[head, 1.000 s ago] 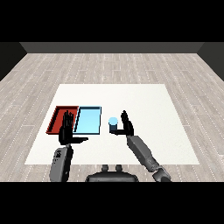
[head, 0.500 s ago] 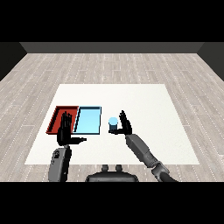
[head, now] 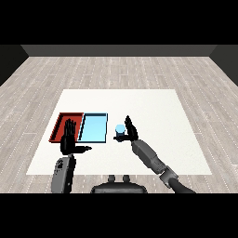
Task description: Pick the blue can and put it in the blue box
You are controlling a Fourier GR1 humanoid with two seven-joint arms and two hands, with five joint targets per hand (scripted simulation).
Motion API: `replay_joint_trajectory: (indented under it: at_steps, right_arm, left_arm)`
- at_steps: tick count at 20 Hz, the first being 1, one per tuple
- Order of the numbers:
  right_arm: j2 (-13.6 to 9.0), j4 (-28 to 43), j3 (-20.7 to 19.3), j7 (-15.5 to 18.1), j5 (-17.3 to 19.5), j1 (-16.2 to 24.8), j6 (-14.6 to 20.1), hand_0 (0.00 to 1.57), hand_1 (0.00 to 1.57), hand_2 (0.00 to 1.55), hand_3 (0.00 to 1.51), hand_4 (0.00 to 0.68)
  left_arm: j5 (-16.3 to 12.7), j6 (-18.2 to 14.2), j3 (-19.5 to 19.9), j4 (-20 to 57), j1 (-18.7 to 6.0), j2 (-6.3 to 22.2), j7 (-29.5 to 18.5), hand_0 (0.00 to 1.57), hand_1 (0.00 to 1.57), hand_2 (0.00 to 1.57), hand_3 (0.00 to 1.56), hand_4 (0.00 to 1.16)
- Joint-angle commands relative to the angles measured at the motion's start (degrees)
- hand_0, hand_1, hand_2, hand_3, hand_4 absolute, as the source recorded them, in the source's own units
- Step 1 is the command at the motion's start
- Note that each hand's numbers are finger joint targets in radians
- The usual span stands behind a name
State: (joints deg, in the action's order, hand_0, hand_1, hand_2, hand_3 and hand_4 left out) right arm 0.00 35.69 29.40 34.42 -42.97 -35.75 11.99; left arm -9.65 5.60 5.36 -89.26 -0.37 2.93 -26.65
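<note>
A white bench (head: 153, 111) stands on a grey plank floor (head: 116, 69). On its left part lie a red tray (head: 62, 122) and a light blue tray (head: 94, 128), side by side and touching, the red one further left. A blue can (head: 120, 131) stands upright just right of the blue tray.

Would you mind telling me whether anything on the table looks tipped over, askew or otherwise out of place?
Nothing stands out. The blue can stands upright on the white table, just right of the light blue tray, with the right hand open beside it. The red tray lies squarely beside the blue one, the left hand open over its near edge.
</note>
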Motion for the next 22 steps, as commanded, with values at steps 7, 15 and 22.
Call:
replay_joint_trajectory:
  at_steps: [7,15,22]
  right_arm:
    - [0.0,-1.4,8.4,2.6,-9.4,-2.6,1.5,0.0,0.0,0.0,0.0,0.0]
    - [0.0,-2.8,14.5,3.7,-14.4,-4.7,10.3,1.34,1.34,1.39,1.33,0.397]
    - [0.0,-4.7,15.1,-1.2,-12.4,-6.8,13.5,1.56,1.56,1.49,1.44,0.678]
  left_arm:
    - [2.6,-1.2,-3.4,-1.3,2.0,-2.7,-1.2,0.0,0.0,0.0,0.0,0.0]
    - [-0.7,0.4,-0.5,-3.6,2.3,-0.1,1.6,0.0,0.0,0.0,0.0,0.0]
    - [2.2,-2.2,-2.9,-1.8,0.8,-2.7,0.5,0.0,0.0,0.0,0.0,0.0]
